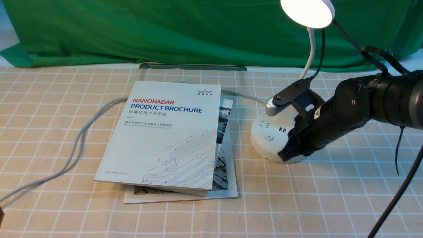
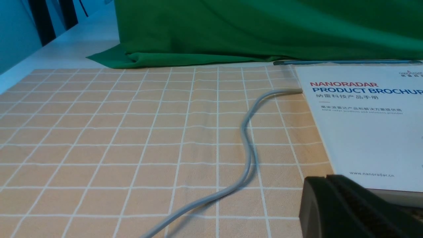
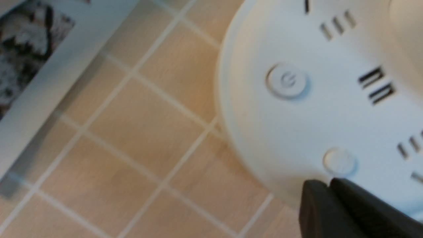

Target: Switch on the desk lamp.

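- The desk lamp [image 1: 266,138] stands on the checked tablecloth [image 1: 297,205] at 3 o'clock from the brochure [image 1: 168,132]. Its disc head [image 1: 307,11] glows at 1 o'clock above the base.
- The right arm [image 1: 363,102] reaches in from 3 o'clock and hides that side of the base.
- The right gripper [image 1: 285,154] has its fingers nearly together with nothing between them. The tips sit at the base's rim, just beside a plain round button [image 3: 338,161]. Whether they touch it cannot be told.
- A second button [image 3: 287,81] bears a power symbol, with socket slots around it.
- The left gripper [image 2: 327,185] is clenched on nothing, well above the table, off to the side of the brochure.
- The brochure cover reads "NANORADAR PRODUCT BROCHURE", with Chinese lines beneath and "www.nanoradar.cn" low down.
- It lies on another booklet [image 1: 228,178], which peeks out at 3 and 6 o'clock.
- A grey cable [image 1: 79,138] winds off from under the brochure toward 8 o'clock.
- A green cloth [image 1: 165,33] hangs at 12 o'clock.
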